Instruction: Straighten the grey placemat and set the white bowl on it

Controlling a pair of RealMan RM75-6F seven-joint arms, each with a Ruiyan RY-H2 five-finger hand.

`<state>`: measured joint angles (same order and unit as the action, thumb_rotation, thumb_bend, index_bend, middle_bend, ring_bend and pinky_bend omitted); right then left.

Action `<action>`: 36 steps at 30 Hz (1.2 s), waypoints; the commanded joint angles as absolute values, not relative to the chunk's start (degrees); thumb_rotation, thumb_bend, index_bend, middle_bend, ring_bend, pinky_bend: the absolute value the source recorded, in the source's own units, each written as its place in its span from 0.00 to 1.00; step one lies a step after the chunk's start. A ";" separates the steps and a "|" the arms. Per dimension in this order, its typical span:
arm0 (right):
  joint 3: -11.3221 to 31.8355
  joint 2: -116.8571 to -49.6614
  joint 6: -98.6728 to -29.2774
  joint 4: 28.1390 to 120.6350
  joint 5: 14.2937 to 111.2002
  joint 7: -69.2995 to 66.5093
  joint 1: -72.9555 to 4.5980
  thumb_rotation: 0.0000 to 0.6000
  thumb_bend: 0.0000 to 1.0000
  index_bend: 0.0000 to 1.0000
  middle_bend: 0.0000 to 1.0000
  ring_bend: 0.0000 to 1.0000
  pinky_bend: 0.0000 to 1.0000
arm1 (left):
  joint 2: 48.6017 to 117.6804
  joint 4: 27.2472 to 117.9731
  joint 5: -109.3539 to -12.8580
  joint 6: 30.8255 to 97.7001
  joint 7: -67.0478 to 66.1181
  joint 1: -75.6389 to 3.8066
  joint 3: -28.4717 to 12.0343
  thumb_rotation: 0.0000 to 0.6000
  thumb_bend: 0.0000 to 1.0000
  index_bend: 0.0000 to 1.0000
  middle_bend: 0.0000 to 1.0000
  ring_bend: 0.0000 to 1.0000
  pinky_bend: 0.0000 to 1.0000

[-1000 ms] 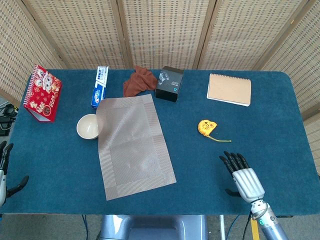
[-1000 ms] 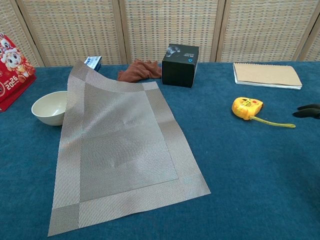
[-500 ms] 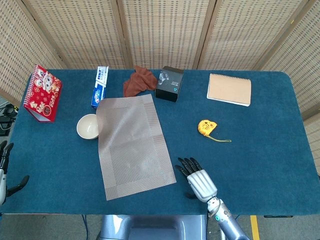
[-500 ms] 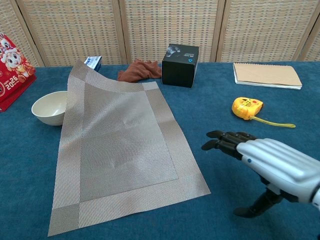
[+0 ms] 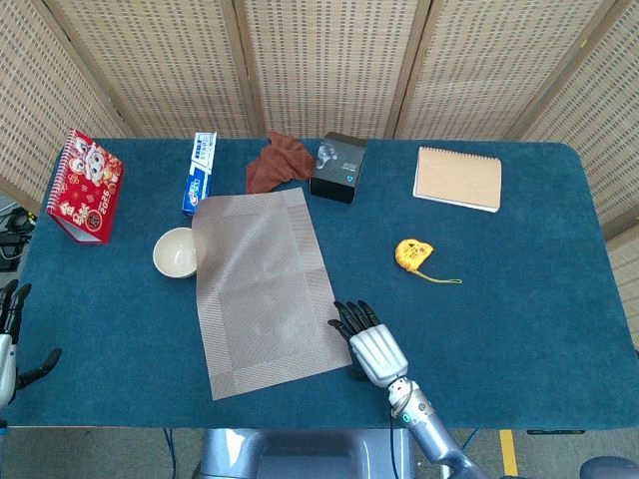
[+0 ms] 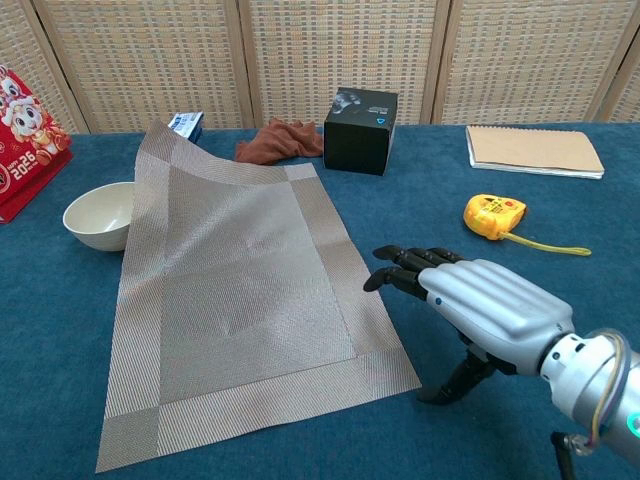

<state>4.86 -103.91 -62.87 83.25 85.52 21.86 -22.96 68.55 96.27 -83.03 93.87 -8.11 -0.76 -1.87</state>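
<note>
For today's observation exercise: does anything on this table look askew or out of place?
Yes. The grey placemat lies skewed to the table's edges, and its far-left corner rides up over the rim of the white bowl, lifting off the cloth in the chest view. The right hand hovers open at its near-right corner.

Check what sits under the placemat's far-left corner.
The grey placemat has its far-left corner raised, overlapping the white bowl rim; whether they touch is unclear. Whatever lies beneath the mat is hidden.

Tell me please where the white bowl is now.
In the head view, the white bowl sits on the table's left part, touching the grey placemat's left edge, below the toothpaste box.
</note>
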 commanded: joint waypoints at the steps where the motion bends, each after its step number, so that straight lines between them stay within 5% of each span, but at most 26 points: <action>1: 5.00 -104.38 -62.32 82.66 84.36 22.38 -23.27 1.00 0.12 0.22 0.00 0.00 0.00 | 68.54 96.27 -82.86 93.62 -7.99 -0.74 -2.06 1.00 0.20 0.00 0.00 0.00 0.00; 13: 5.47 -105.97 -60.74 80.98 80.29 25.26 -24.46 1.00 0.13 0.22 0.00 0.00 0.00 | 68.38 96.46 -82.69 93.11 -7.27 -0.52 -2.74 1.00 0.20 0.02 0.00 0.00 0.00; 24: 5.28 -109.21 -63.12 76.51 82.92 23.17 -25.82 1.00 0.43 0.25 0.00 0.00 0.00 | 68.45 96.21 -83.18 92.90 -6.59 -0.35 -2.96 1.00 0.20 0.03 0.00 0.00 0.00; 36: 4.79 -110.60 -65.52 77.57 84.30 19.79 -26.05 1.00 0.43 0.29 0.00 0.00 0.00 | 68.48 96.57 -83.65 92.35 -6.75 -0.26 -3.00 1.00 0.20 0.03 0.00 0.00 0.00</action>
<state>4.93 -110.25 -65.38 77.78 84.22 20.25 -26.01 68.48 96.58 -83.65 92.35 -6.75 -0.26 -3.00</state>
